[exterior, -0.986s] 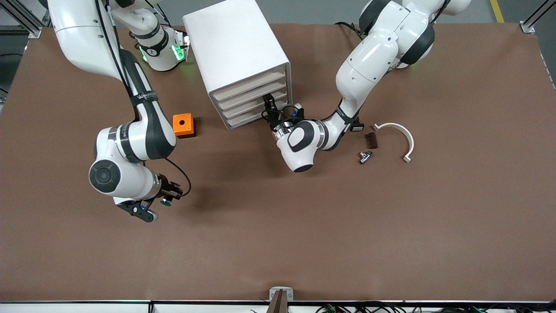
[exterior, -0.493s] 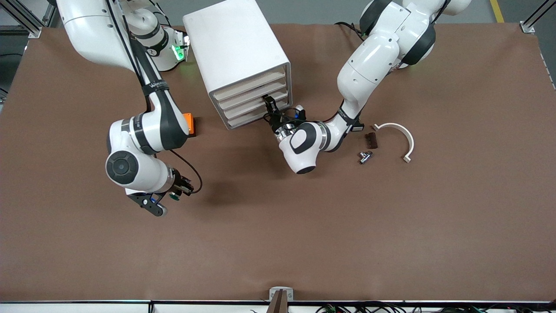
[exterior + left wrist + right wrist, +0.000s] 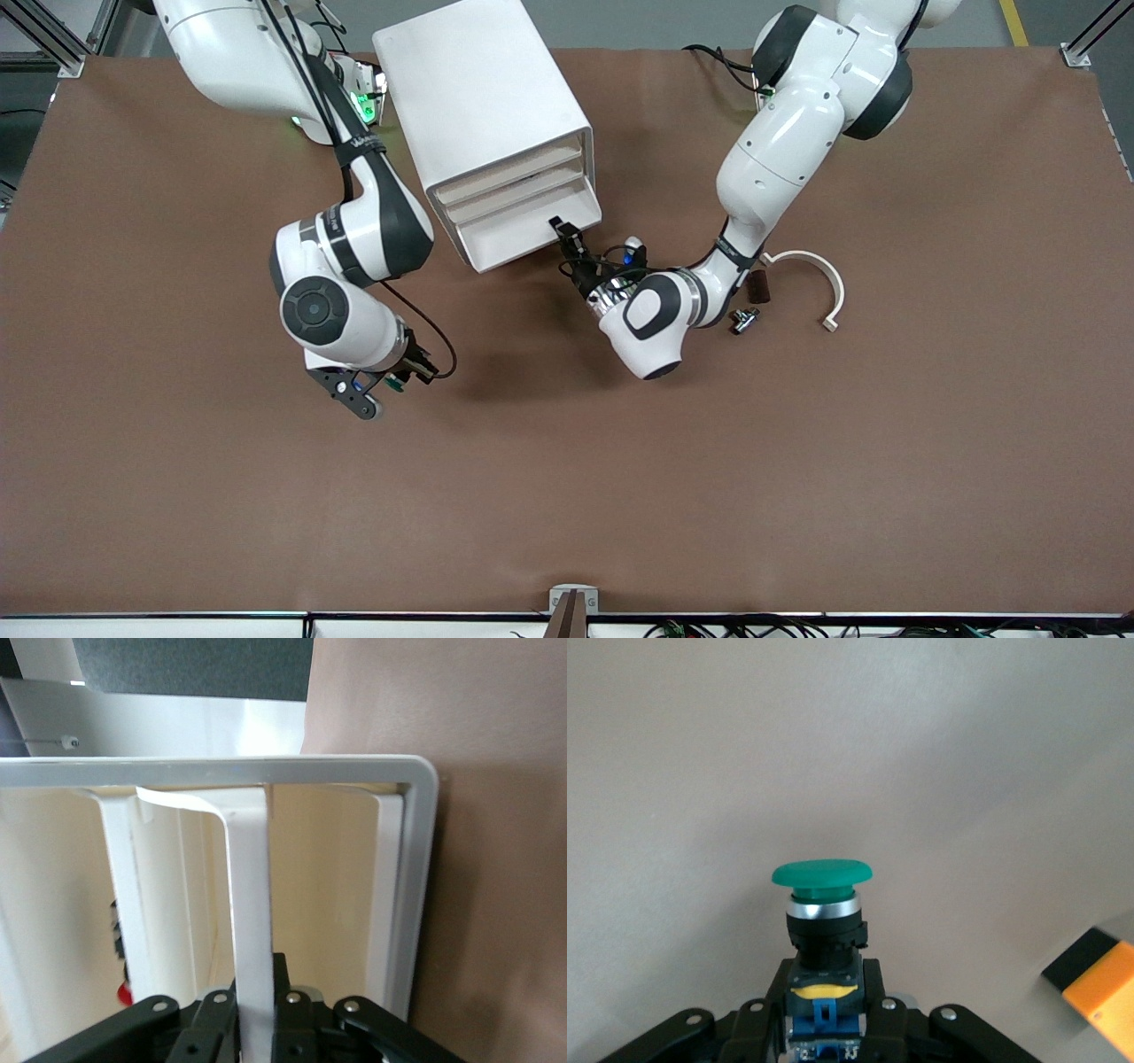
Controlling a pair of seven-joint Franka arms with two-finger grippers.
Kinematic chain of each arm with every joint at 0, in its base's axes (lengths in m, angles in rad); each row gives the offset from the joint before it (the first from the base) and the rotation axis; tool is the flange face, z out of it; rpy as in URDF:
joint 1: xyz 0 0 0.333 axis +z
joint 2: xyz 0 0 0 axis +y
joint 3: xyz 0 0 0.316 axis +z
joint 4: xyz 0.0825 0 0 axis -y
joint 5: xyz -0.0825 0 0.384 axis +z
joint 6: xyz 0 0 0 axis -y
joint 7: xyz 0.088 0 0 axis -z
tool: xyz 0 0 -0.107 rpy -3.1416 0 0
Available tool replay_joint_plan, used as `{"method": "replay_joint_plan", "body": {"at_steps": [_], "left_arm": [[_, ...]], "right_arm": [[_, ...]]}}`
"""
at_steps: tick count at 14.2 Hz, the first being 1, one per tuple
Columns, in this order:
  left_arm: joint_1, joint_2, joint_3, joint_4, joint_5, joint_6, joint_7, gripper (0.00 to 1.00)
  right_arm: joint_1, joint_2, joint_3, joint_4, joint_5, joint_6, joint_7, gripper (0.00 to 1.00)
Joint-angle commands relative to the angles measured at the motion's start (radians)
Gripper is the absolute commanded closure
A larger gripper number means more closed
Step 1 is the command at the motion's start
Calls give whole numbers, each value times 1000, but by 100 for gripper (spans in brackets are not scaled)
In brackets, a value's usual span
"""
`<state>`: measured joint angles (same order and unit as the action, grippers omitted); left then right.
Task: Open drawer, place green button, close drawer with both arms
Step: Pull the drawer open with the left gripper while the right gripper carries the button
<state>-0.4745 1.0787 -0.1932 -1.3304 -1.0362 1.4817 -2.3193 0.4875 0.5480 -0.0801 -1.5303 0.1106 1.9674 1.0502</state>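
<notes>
The large white boxy cabinet with rounded edges (image 3: 483, 106) stands on the brown table (image 3: 797, 461) between the two arm bases. Its lowest shallow cream-fronted white tray drawer (image 3: 523, 235) stands pulled partly out; the two drawers above it are in. The left gripper (image 3: 567, 241) sits at the drawer's front, its fingers clamped on the drawer's thin white front lip (image 3: 251, 930), as the left wrist view confirms. I judge the opening step to be in hand but far from complete.

The right gripper (image 3: 396, 379) hangs over bare table toward the right arm's end, well apart from the cabinet. Its fingers are pinched on the black body of the small cylindrical push-button with a green round cap and blue end (image 3: 822, 904), cap pointing away from the wrist.

Next move, in my judgement: the right arm carries the button over the open tray and releases it inside, which needs the drawer drawn out far enough and the left gripper's wrist kept clear of the drop.

Other items noted: an orange block (image 3: 1103, 988) shows at the edge of the right wrist view only. Near the left arm's forearm lie a curved white plastic clip (image 3: 819, 279), a small dark brown block (image 3: 758, 285) and a small metal fitting (image 3: 742, 319). None lies on the likely path. The principal obstruction is the left arm itself beside the drawer mouth.
</notes>
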Motion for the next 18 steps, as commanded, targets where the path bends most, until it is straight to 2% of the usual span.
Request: {"method": "replay_joint_plan", "body": {"at_steps": [1, 4, 9, 11, 12, 14, 15, 18], "left_arm": [[37, 7, -3, 13, -15, -21, -18, 89], [71, 7, -3, 13, -12, -20, -12, 88], [91, 7, -3, 16, -10, -17, -9, 83], [102, -3, -3, 20, -8, -17, 38, 62], [106, -9, -3, 22, -8, -17, 120, 39], [123, -29, -5, 37, -8, -17, 294, 11], [132, -32, -9, 43, -10, -17, 361, 1], [152, -59, 6, 63, -5, -17, 521, 0]], "right_arm": [[57, -54, -4, -25, -14, -8, 124, 100], [130, -82, -3, -37, -9, -30, 284, 100], [244, -118, -1, -120, 3, 34, 537, 100], [292, -129, -1, -168, 8, 85, 620, 100], [313, -129, -3, -185, 8, 100, 651, 100], [338, -128, -3, -195, 8, 108, 692, 100], [347, -126, -3, -197, 8, 108, 706, 100], [373, -123, -3, -202, 8, 111, 744, 100]]}}
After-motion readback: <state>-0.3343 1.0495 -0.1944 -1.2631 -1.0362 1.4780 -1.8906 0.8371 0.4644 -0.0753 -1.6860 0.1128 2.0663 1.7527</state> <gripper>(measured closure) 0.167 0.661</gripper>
